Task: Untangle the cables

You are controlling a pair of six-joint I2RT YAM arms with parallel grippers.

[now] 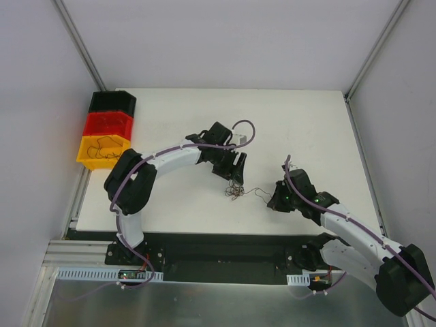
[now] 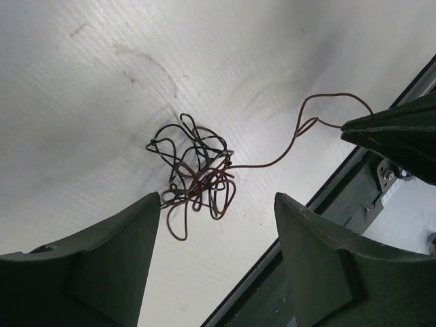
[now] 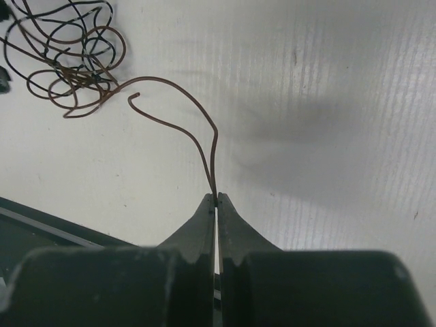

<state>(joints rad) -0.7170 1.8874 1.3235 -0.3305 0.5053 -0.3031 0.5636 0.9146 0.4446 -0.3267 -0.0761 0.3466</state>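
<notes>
Cables [image 2: 194, 174] — right wrist view shows right gripper [image 3: 216, 198] pinching one.

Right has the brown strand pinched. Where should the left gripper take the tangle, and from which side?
Probably the dense middle of the cables, from straight above: they lie flat on the table, under the open left gripper, joined to the strand that the right gripper pinches.
</notes>
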